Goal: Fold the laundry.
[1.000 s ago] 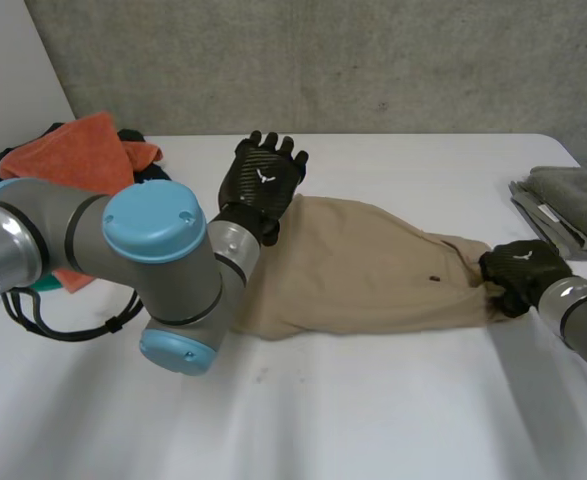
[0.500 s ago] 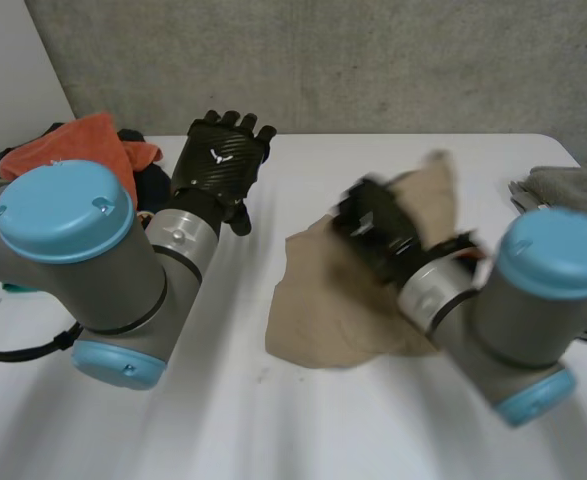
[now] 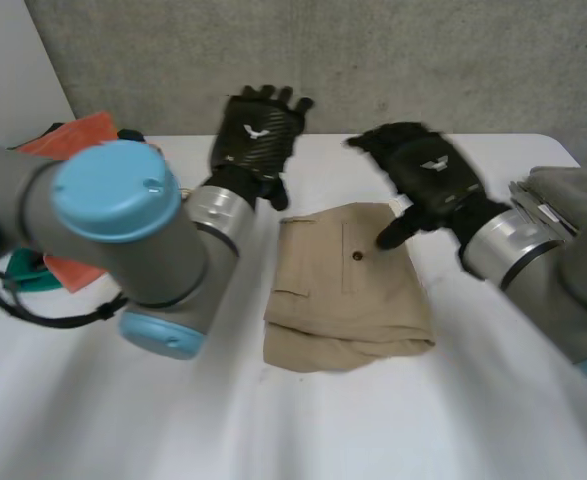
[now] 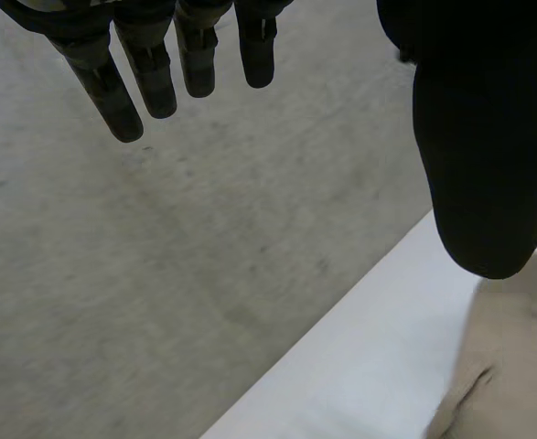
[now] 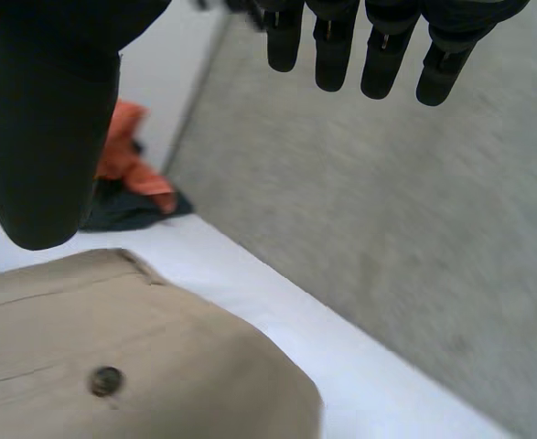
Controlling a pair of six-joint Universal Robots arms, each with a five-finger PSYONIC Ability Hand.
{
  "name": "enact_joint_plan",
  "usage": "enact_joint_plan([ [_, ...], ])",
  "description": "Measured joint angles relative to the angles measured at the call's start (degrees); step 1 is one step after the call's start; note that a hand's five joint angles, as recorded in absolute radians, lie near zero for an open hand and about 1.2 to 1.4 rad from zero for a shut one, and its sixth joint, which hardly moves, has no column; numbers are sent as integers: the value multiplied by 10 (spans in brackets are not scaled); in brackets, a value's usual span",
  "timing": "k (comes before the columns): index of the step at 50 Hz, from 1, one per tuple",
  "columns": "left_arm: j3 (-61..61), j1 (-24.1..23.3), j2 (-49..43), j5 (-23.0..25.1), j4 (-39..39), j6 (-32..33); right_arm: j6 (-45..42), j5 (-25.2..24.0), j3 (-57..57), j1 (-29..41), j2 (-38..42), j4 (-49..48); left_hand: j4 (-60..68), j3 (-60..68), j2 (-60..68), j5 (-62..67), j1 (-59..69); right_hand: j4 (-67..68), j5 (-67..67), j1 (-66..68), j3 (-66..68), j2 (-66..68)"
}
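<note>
On the bench lie folded tan trousers; by their far edge the left robot hand and right robot hand hover, spread and empty; the head view catches grey towels right of the trousers.

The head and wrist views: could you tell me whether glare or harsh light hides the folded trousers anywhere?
Head view: soft, even light, no glare on the table; the trousers and their button show plainly. Left wrist view: the left hand is dark against the grey wall. Right wrist view: the right hand is dark too, the trousers evenly lit.
</note>
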Motion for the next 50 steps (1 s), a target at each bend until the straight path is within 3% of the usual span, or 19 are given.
enact_joint_plan([
  [6,79,-33,-79,0,-50,-5,50,18,-67,-50,39,112,0,0,0,0,0,0,0,0,0,0],
  [15,170,-48,-181,-32,-210,-1,-26,8,-192,-51,182,265,0,0,0,0,0,0,0,0,0,0],
  [22,185,-47,-212,-75,-276,12,-98,10,-226,-42,257,287,0,0,0,0,0,0,0,-10,0,0],
  [27,186,-46,-218,-82,-296,26,-142,34,-229,-36,271,286,0,0,0,0,-1,0,0,-18,0,-11],
  [39,211,-44,-163,-70,-312,27,-190,78,-201,-31,190,256,0,0,0,0,-1,0,0,-18,0,-11],
  [44,195,-43,-102,-38,-312,20,-187,89,-121,-30,106,177,0,0,0,0,-1,0,0,-18,0,-11],
  [50,142,-34,-13,41,-312,-15,-186,96,62,-8,-6,25,0,0,0,0,-1,0,0,-18,0,-11],
])
